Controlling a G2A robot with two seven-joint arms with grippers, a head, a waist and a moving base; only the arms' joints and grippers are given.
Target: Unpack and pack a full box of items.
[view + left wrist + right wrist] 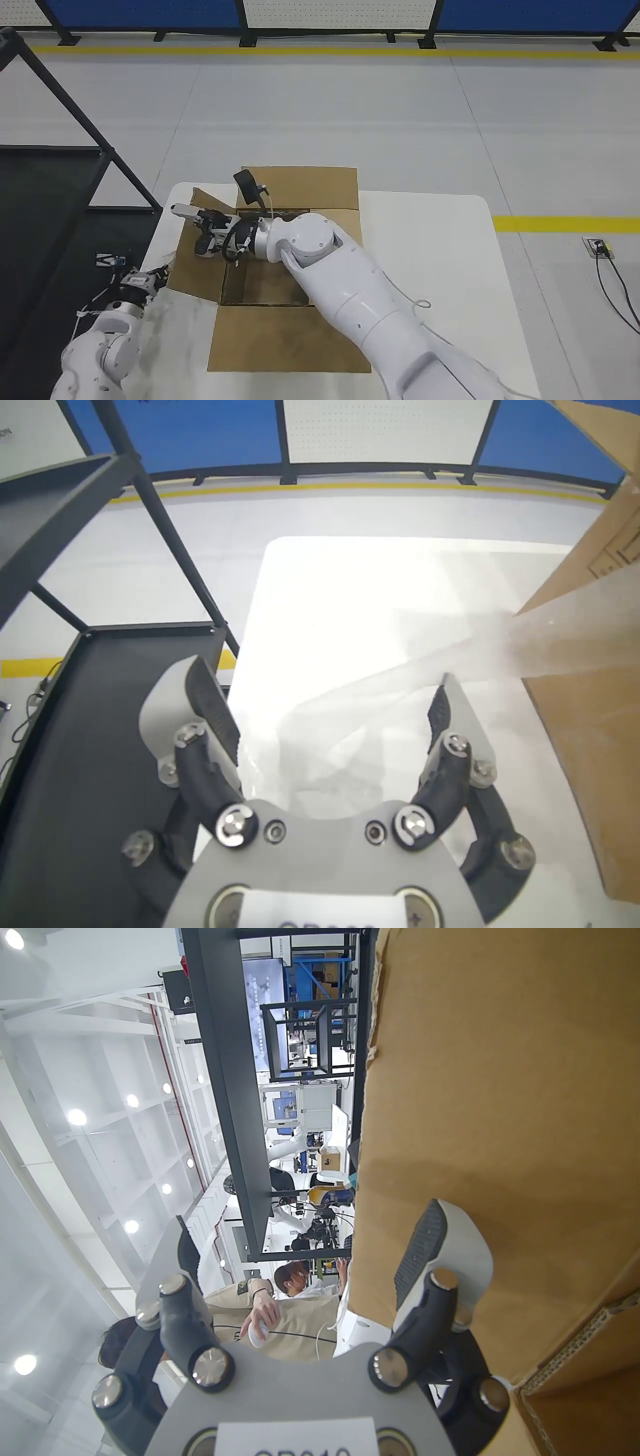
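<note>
An open cardboard box (290, 335) stands on the white table (440, 260) with its flaps spread out. My right gripper (205, 240) is at the box's left flap (500, 1128). It is open (310, 1228), and the flap's edge runs between its fingers. My left gripper (145, 282) is low over the table's left edge, just beside that flap. It is open too (325, 695). A clear, tape-like strip (450, 660) stretches from the flap (590, 565) down between its fingers. The box's inside (262, 285) is dark, and I cannot make out its contents.
A black metal rack (50, 200) stands close to the table's left side, with its shelf (90, 750) right under my left gripper. The table's right half (450, 300) is bare. A person shows in the room behind in the right wrist view.
</note>
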